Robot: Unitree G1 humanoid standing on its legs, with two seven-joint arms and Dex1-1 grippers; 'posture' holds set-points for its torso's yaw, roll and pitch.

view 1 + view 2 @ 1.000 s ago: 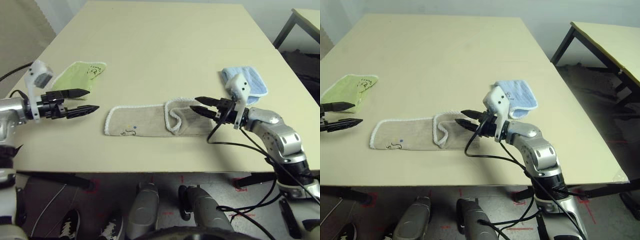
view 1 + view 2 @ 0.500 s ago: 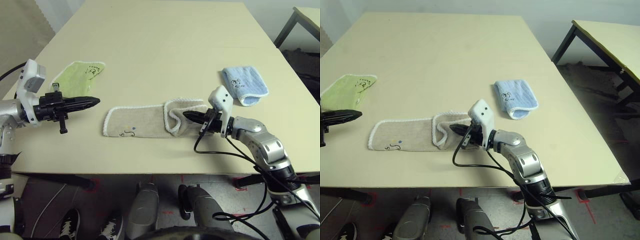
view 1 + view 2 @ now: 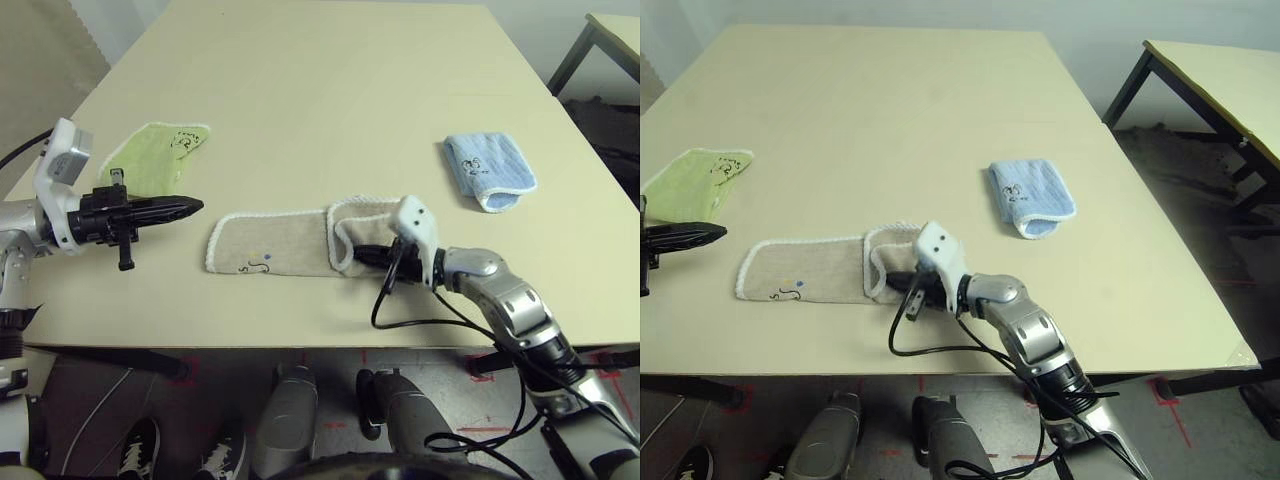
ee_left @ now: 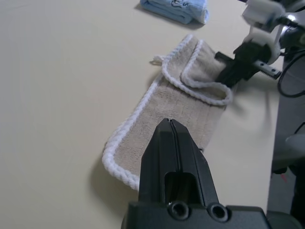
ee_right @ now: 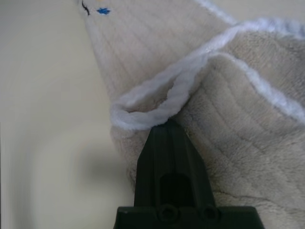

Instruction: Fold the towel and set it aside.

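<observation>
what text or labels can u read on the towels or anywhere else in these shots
No readable text in these pictures.
Beige towel: a small dark embroidered squiggle and coloured dots, not letters.
Green towel: dark embroidery, too small to read.
Blue towel: dark embroidered motif, too small to read.

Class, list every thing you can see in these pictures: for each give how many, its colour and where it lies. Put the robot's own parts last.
Towel: one, beige with white edging, near the table's front edge at the middle, its right end folded back over itself.
Green towel: one, lime green, folded, at the table's left.
Blue towel: one, light blue, folded, at the table's right.
Table: one, pale cream top, under all three cloths.
Second table: one, cream top on dark legs, to the right.
Left gripper: one, black fingers shut, above the table left of the towel, not touching it.
Right gripper: one, black, fingertips at the towel's folded edge; shut on nothing, tips against the cloth just by the white edging in the right wrist view.
</observation>
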